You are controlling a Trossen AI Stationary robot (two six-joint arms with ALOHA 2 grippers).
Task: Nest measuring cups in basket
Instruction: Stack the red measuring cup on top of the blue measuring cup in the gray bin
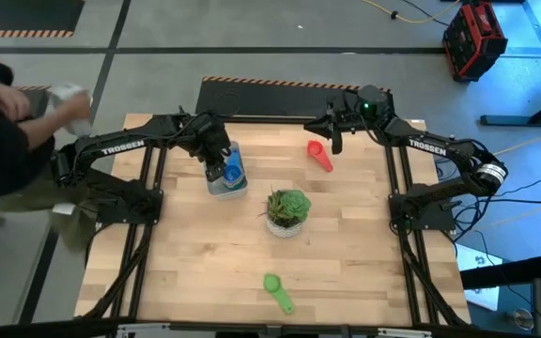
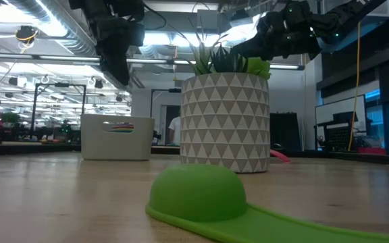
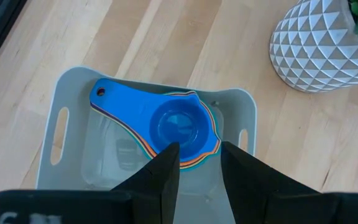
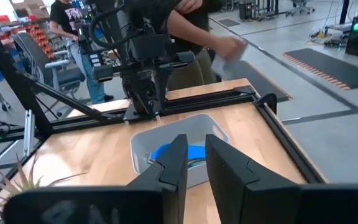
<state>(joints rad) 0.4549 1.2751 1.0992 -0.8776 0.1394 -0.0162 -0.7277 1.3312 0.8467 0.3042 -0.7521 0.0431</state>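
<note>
The grey-white basket (image 3: 61, 93) stands at the table's far left. In it lies a nested stack of measuring cups with the blue cup (image 3: 179, 124) on top and coloured rims showing under it. My left gripper (image 3: 199, 149) hangs open just above the stack, touching nothing. A red cup (image 1: 319, 155) lies on the table at the far right. My right gripper (image 1: 334, 141) hovers above and beside it, pointing nearly level toward the basket (image 4: 138, 146), with a narrow empty gap between its fingers. A green cup (image 1: 276, 289) lies upside down near the front edge.
A white patterned pot with a green plant (image 1: 286, 214) stands mid-table between the basket and the green cup (image 2: 198, 192). A person (image 1: 7, 103) is beyond the table's far left corner. Bare wood lies along the table's near left and near right.
</note>
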